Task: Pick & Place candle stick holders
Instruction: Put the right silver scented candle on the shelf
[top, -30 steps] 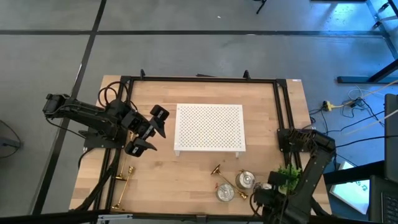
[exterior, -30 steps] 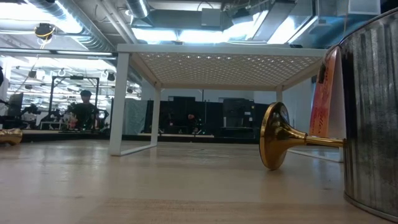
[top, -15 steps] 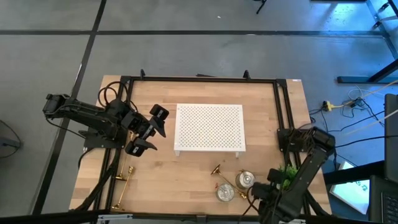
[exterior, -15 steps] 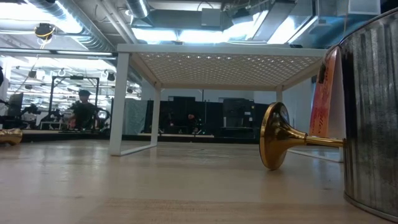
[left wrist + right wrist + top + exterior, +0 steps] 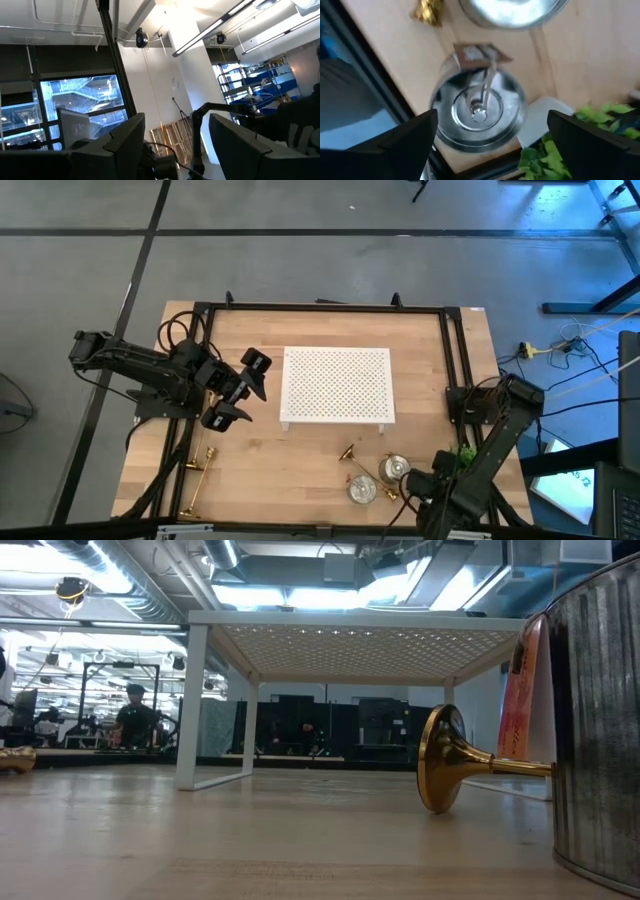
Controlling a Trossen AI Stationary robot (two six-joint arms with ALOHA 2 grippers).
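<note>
progress: nothing on white perforated metal stand [image 5: 337, 385] yet | right gripper [image 5: 487, 135] wide open over shiny round silver holder [image 5: 478, 111], near right | left gripper [image 5: 238, 391] half-open, empty, waiting left

white perforated stand [image 5: 336, 385] takes the counter [image 5: 300, 460] middle, open underneath between its legs in the low view. bare wood on the left-front strip, except 1 gold candlestick [image 5: 197, 478] lying by the left frame rail. front right is crowded: a tipped gold candlestick [image 5: 352, 458], 2 silver holders [image 5: 378, 480] close together, a green plant [image 5: 462, 457] beside them. right gripper [image 5: 487, 135], fingers spread wide, sits over a third silver holder [image 5: 478, 109] near the plant, tight there. left gripper [image 5: 240, 390] hangs left of the stand, clear wood below.
</note>
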